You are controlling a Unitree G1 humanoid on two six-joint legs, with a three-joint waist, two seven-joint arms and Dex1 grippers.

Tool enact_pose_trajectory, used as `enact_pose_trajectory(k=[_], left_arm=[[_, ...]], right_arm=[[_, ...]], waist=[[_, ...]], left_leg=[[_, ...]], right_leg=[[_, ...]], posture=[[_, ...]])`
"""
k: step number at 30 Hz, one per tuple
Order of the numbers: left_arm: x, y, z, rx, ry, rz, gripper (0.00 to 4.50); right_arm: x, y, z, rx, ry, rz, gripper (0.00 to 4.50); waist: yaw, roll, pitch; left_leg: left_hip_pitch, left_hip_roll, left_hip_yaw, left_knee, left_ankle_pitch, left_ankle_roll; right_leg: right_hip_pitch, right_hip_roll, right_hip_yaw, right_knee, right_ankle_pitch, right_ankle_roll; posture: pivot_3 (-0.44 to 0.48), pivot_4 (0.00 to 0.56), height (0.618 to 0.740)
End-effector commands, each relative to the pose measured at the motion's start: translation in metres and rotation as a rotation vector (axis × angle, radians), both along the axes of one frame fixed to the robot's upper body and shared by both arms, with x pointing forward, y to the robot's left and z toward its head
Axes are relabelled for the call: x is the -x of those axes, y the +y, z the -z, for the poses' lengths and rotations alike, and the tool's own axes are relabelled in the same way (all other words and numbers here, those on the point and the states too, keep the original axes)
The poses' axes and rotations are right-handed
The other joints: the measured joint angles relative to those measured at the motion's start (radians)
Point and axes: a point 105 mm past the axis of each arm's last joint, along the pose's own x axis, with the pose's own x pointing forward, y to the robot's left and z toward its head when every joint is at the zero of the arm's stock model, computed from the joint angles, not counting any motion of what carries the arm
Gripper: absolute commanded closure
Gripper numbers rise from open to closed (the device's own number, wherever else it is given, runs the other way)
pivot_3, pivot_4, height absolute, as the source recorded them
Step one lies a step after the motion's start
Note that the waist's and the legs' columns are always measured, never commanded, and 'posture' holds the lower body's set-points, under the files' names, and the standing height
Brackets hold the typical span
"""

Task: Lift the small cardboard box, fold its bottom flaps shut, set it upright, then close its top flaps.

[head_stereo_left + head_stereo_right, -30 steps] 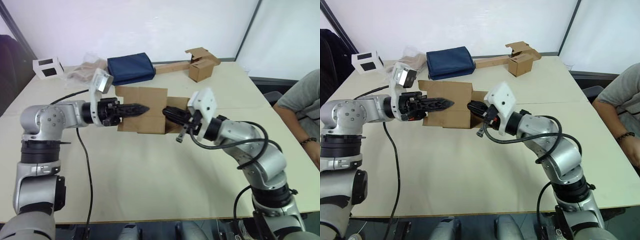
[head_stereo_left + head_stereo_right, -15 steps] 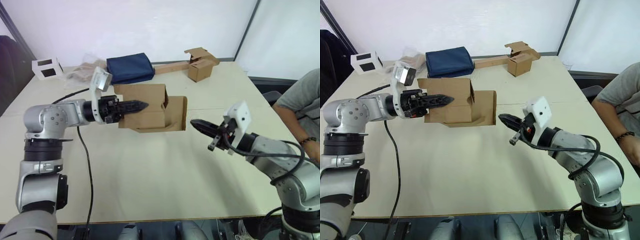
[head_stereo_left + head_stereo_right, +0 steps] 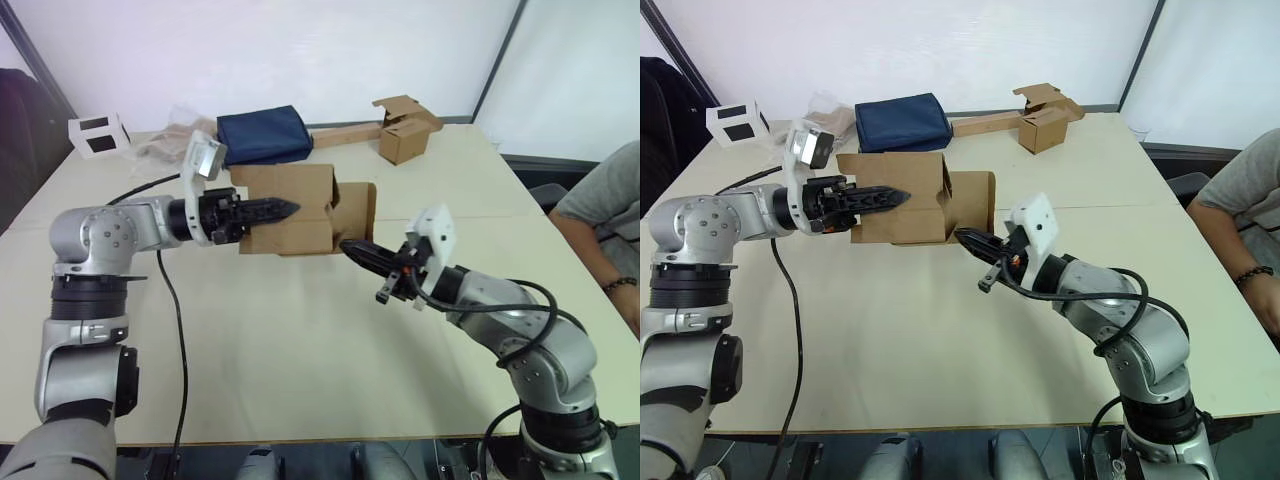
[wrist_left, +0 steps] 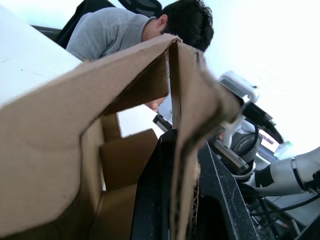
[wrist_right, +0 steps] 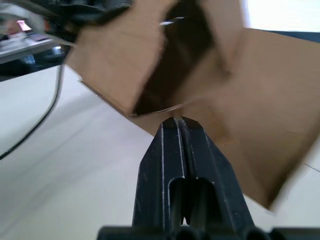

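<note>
above the table [image 3: 300, 340], left end effector [image 3: 283, 209] clamping small cardboard box [image 3: 300, 205]

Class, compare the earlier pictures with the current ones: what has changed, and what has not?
The right tool, shut, swung out to the right, then returned to the plain brown cardboard box. The left tool stayed clamped on its wall, holding the box at the same height, off the table.

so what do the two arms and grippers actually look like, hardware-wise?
Both arms are silver-grey metal with rounded joint housings and black bands between segments. The left arm has a black cable hanging loose from it; the right arm has black cables looping around its forearm. Each wrist carries a white camera block. The left gripper and right gripper each have two slim black fingers tapering to a point.
</note>
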Motion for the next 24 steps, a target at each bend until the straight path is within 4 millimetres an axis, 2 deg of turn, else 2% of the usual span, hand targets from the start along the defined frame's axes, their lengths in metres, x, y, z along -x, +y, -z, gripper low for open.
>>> enact_pose_trajectory(k=[1,8,12,17,19,22,24], left_arm=[[0.004,-0.003,-0.016,0.025,-0.054,0.028,4.44],[0.005,-0.004,-0.017,0.040,-0.057,0.032,4.44],[0.006,-0.003,-0.018,0.047,-0.062,0.030,4.44],[0.008,-0.002,-0.017,0.050,-0.065,0.027,4.44],[0.008,-0.002,-0.017,0.051,-0.065,0.027,4.44],[0.008,-0.003,-0.018,0.054,-0.065,0.027,4.50],[0.008,-0.004,-0.018,0.058,-0.068,0.030,4.50]], right_arm=[[0.009,0.012,-0.017,-0.048,-0.049,-0.069,4.50],[0.008,0.010,-0.017,-0.038,-0.048,-0.066,4.50],[0.000,-0.018,-0.018,-0.049,-0.039,0.034,4.50],[-0.006,-0.058,-0.031,-0.237,0.016,0.122,4.50],[-0.006,-0.066,-0.031,-0.291,0.050,0.122,4.50],[-0.011,-0.081,-0.032,-0.462,0.127,0.117,3.78],[-0.022,-0.090,-0.026,-0.581,0.180,0.127,2.88]], waist=[[0.000,0.000,0.000],[0.000,0.000,0.000],[0.001,0.000,0.000],[0.001,0.000,0.000],[0.001,0.000,0.000],[-0.002,0.000,0.000],[-0.002,0.000,0.000]], left_leg=[[0.000,0.000,0.000,0.000,0.000,0.000],[0.000,0.000,0.000,0.000,0.000,0.000],[0.000,0.000,0.000,0.000,0.000,0.000],[0.000,0.000,0.000,0.000,0.000,0.000],[0.000,0.000,0.000,0.000,0.000,0.000],[0.000,0.000,0.000,0.000,0.000,0.000],[0.000,0.000,0.000,0.000,0.000,0.000]], right_leg=[[0.000,0.000,0.000,0.000,0.000,0.000],[0.000,0.000,0.000,0.000,0.000,0.000],[0.000,0.000,0.000,0.000,0.000,0.000],[0.000,0.000,0.000,0.000,0.000,0.000],[0.000,0.000,0.000,0.000,0.000,0.000],[0.000,0.000,0.000,0.000,0.000,0.000],[0.000,0.000,0.000,0.000,0.000,0.000]], posture=[[0.000,0.150,0.740],[0.000,0.150,0.740],[0.000,0.150,0.740],[0.000,0.150,0.740],[0.000,0.150,0.740],[0.000,0.150,0.740],[0.000,0.150,0.740]])
